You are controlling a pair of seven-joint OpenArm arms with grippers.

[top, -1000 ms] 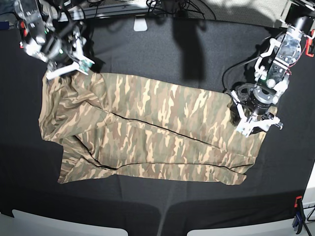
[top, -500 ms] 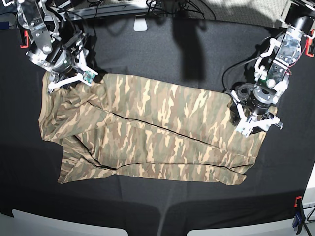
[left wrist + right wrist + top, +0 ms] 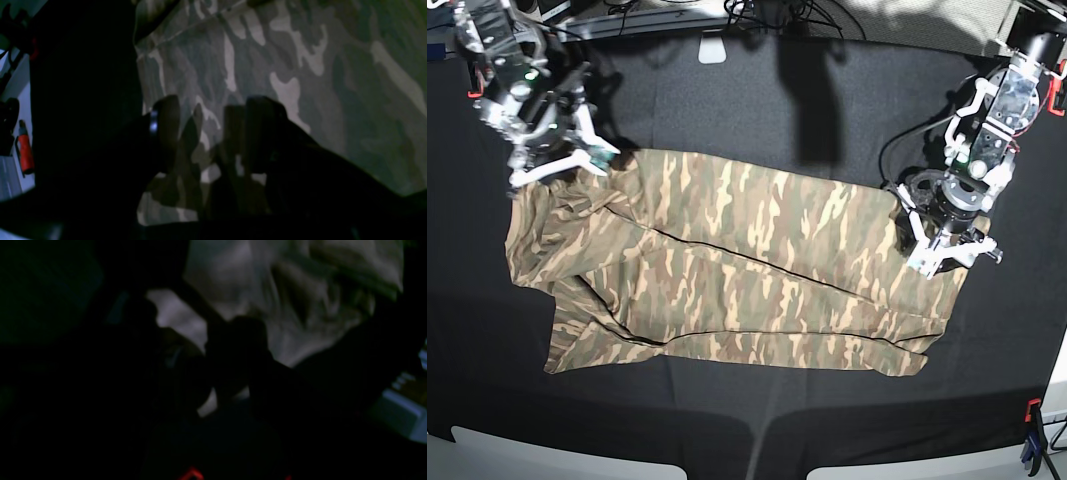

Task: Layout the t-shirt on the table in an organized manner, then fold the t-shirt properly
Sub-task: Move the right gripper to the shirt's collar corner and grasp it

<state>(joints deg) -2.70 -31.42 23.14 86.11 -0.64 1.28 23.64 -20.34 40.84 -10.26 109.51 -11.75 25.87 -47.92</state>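
The camouflage t-shirt (image 3: 727, 270) lies spread across the black table (image 3: 777, 100), wrinkled and folded over along its left side. My right gripper (image 3: 559, 165) hovers at the shirt's upper left corner with its white fingers apart. The right wrist view is dark and blurred: pale fabric (image 3: 300, 290) shows beyond the gripper (image 3: 193, 336). My left gripper (image 3: 952, 257) sits over the shirt's right edge. In the left wrist view its fingers (image 3: 166, 130) stand apart above flat camouflage cloth (image 3: 300, 66), and the gripper (image 3: 213, 133) holds nothing.
A white block (image 3: 712, 48) and cables (image 3: 767, 15) lie at the table's far edge. A clamp (image 3: 1032, 440) stands at the near right corner, and a red-handled clamp (image 3: 25, 150) shows past the table edge in the left wrist view.
My right gripper has risen slightly and shifted a little over the shirt's upper left corner, and the cloth there has shifted a little. The left arm has not moved.
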